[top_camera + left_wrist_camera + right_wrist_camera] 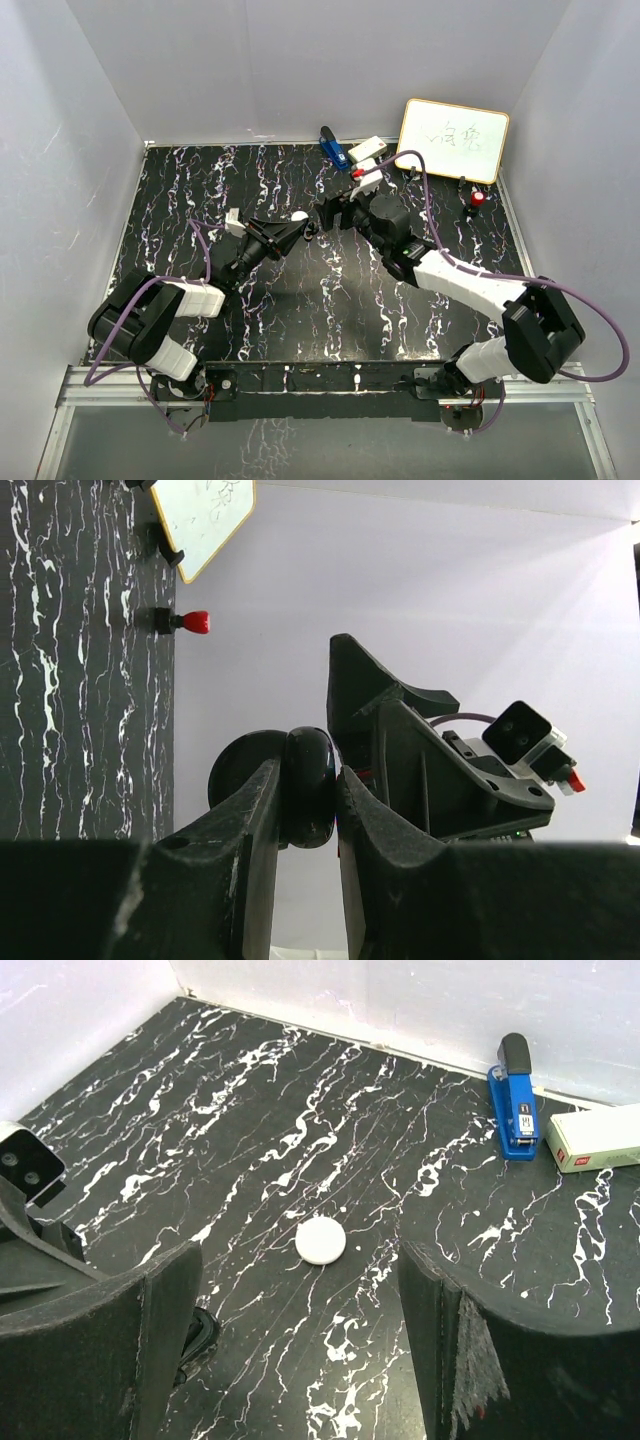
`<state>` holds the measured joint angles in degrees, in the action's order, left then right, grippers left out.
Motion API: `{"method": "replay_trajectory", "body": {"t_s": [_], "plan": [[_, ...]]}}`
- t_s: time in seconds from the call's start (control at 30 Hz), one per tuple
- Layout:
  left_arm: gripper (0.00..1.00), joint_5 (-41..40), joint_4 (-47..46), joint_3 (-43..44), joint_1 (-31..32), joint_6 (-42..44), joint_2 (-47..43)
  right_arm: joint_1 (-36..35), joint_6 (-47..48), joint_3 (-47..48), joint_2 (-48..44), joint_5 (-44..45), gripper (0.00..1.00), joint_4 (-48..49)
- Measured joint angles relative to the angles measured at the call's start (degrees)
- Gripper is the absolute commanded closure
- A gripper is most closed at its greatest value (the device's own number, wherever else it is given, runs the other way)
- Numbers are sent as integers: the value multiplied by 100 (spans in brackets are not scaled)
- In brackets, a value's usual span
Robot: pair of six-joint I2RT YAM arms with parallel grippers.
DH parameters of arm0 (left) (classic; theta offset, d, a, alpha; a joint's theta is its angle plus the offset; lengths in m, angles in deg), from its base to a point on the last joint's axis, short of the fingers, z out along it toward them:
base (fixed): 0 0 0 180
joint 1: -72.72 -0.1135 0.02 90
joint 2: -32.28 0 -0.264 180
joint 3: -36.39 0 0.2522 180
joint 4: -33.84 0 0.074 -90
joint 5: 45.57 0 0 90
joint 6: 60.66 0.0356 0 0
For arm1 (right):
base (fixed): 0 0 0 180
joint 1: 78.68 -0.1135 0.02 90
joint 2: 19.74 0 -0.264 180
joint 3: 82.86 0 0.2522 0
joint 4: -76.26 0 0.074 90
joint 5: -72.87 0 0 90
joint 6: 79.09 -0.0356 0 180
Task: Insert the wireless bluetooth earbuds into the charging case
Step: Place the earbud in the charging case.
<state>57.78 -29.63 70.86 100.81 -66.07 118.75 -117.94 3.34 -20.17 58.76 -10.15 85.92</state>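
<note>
Two grippers at centre frame: left gripper (309, 780) clamps one glossy black rounded charging case (312, 755), right gripper (300, 1260) spread wide over one white round puck (320, 1241); earbuds cannot be made out.

Only an illegible scrawl on whiteboard (454, 140)

Open tabletop (330, 310) at left and front; stapler (333, 148), white box (367, 149), whiteboard (453, 140) along the far-right edge.
</note>
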Motion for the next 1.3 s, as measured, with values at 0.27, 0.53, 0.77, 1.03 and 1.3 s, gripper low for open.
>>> {"method": "replay_trajectory", "body": {"t_s": [0.27, 0.53, 0.77, 1.03, 1.3], "plan": [[100, -7, 120, 0, 11, 28, -2, 0, 39, 140, 170, 267, 23, -608], [100, -26, 98, 2, 15, 24, 20, 0, 136, 155, 155, 396, 24, -1154], [100, -42, 105, 33, 15, 24, 33, -7, 136, 153, -61, 205, 25, -1294], [100, -46, 98, 61, 15, 22, 85, -76, 133, 153, -122, 4, 26, -1303], [100, -46, 96, 107, 15, 22, 96, -129, 136, 153, -122, -42, 26, -1316]]}}
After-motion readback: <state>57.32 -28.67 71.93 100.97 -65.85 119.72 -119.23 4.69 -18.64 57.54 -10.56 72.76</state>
